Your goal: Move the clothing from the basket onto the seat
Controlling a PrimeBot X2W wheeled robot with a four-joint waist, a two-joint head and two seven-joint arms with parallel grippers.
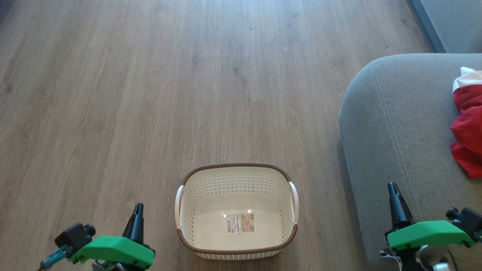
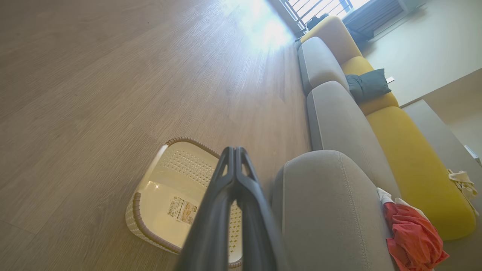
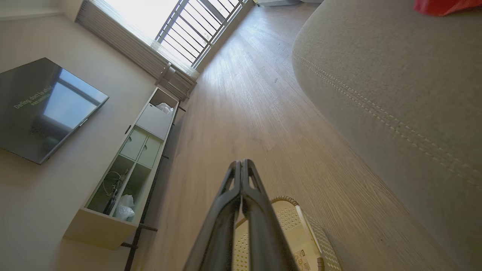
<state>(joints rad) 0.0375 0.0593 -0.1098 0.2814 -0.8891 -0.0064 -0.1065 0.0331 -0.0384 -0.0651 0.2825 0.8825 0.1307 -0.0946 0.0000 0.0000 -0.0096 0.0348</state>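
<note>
Basket: you have the basket (image 1: pixel 233 182) at lower centre of the head view, standing on the floor (image 1: pixel 150 75). A paper label (image 1: pixel 240 223) lies inside, its print too small to read.
Clothing: the clothing (image 1: pixel 469 124) lies on the seat (image 1: pixel 388 131) at the right edge and is cut off by the frame. Your left wrist view shows it bunched at lower right.
Left tool: left tool (image 1: pixel 138 210), lower left, fingers pressed together.
Right tool: right tool (image 1: pixel 393 188), lower right, seen against the seat, fingers together. Its mount runs off the frame.
</note>
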